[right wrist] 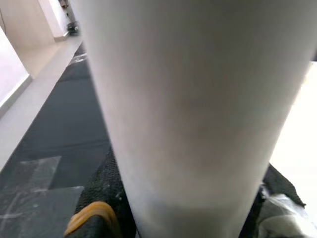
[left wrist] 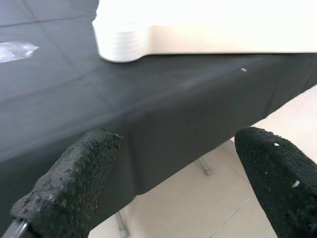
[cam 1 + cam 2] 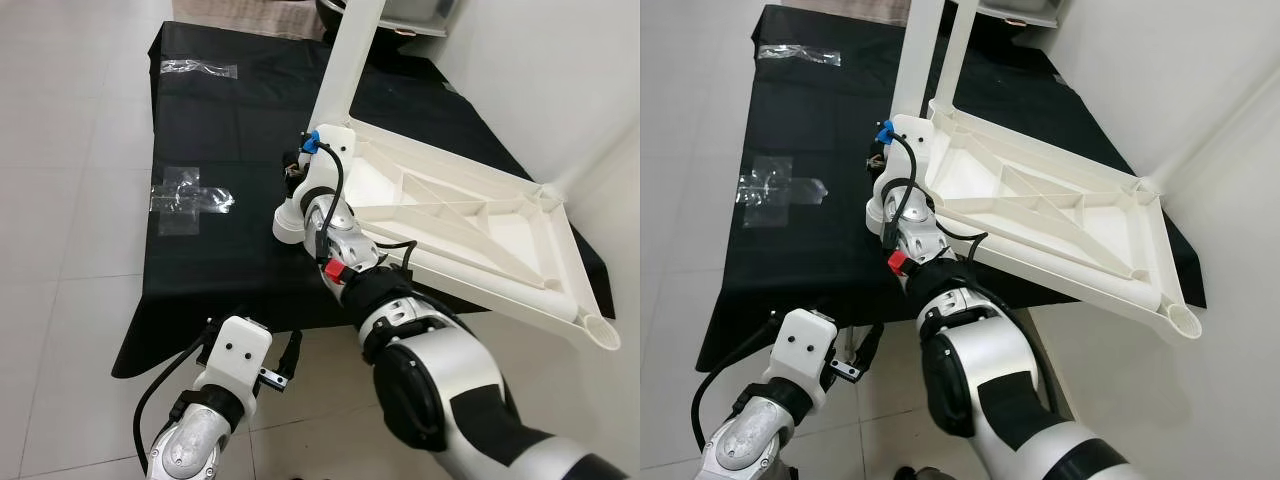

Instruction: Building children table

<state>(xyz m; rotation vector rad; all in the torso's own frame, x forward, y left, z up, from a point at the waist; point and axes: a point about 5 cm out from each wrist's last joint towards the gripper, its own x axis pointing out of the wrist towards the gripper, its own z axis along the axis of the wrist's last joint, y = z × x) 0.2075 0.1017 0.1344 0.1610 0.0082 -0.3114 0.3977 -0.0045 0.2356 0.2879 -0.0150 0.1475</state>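
**Right gripper holds the table leg; left gripper waits open at the table edge**

The right gripper (image 3: 303, 160) is closed around the white table leg (image 3: 347, 62). In the right wrist view the leg (image 1: 193, 114) stands between the two black pads, and one pad (image 1: 106, 191) presses against its side. The leg rises steeply from the corner of the white table top (image 3: 470, 235), toward 12 o'clock in the head views, and its upper end leaves the picture.

The table top lies upside down, so its ribs and its rim are seen from above. It rests on the black cloth (image 3: 220, 130) at the corner where the leg is fitted, and its far part hangs over the edge of the cloth at about 4 o'clock. At that outer corner there is an open round socket (image 3: 602, 332).

The left gripper (image 3: 275, 368) is at 7 o'clock from the right one, low, just before the near edge of the cloth. Its fingers (image 2: 74, 183) are spread wide and hold nothing. Between them the left wrist view shows the hanging edge of the cloth and a round white corner of the table top (image 2: 121, 42).

On the cloth, at 9 o'clock from the right gripper, some clear tape (image 3: 188, 200) is stuck. Another piece of tape (image 3: 200, 69) is farther away, at 11 o'clock. Around the cloth is a pale tiled floor (image 3: 60, 200).
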